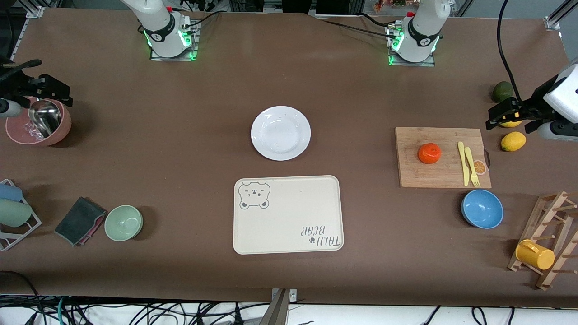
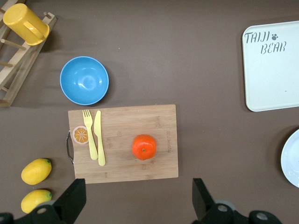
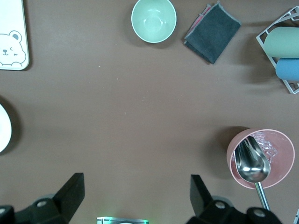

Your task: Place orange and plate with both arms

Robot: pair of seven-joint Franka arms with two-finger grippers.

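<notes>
Brown matting covered the long table [image 1: 189,135], with cables hanging along its near edge. At the right arm's end, the right gripper [image 1: 45,88] hung over a pink bowl [image 1: 38,128] holding a steel ladle [image 1: 44,118], its two fingers spread fully apart and holding nothing. Nearer the front camera than that gripper lay a dark folded cloth [image 1: 80,220] and a pale green bowl [image 1: 123,222]. Midway between the grippers sat the round glossy white plate [image 1: 281,132], with a cream rectangular tray bearing a bear drawing [image 1: 287,214] just nearer the camera. Toward the left arm's end, the small red-orange orange [image 1: 429,153] rested on a bamboo cutting board [image 1: 442,157] beside a yellow plastic knife and fork [image 1: 468,163], near the left gripper. A blue bowl [image 1: 482,208] stood nearer the camera. The left gripper [image 1: 508,115] hovered over two yellow lemons [image 2: 36,171], fingers wide apart and empty.
</notes>
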